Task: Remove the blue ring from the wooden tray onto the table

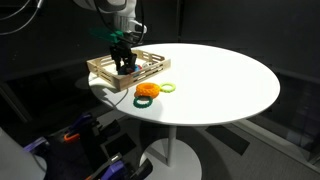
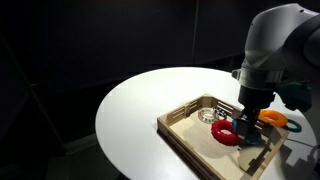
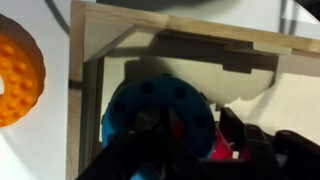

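Observation:
The blue ring [image 3: 150,110] fills the wrist view and lies inside the wooden tray [image 3: 180,40], partly over a red ring [image 3: 215,150]. My gripper [image 3: 195,150] is low in the tray. One dark finger sits in the blue ring's hole and the other outside its rim, closing on the rim. In both exterior views the gripper [image 1: 124,66] [image 2: 245,122] reaches down into the tray [image 1: 100,68] [image 2: 180,125] and partly hides the blue ring. The tray stands near the edge of the white table [image 1: 220,85] [image 2: 140,115].
An orange ring [image 1: 146,91] [image 2: 272,117] [image 3: 15,70] and a yellow-green ring [image 1: 168,88] lie on the table just outside the tray. The red ring [image 2: 225,133] and a pale ring [image 2: 210,113] lie in the tray. The surroundings are dark.

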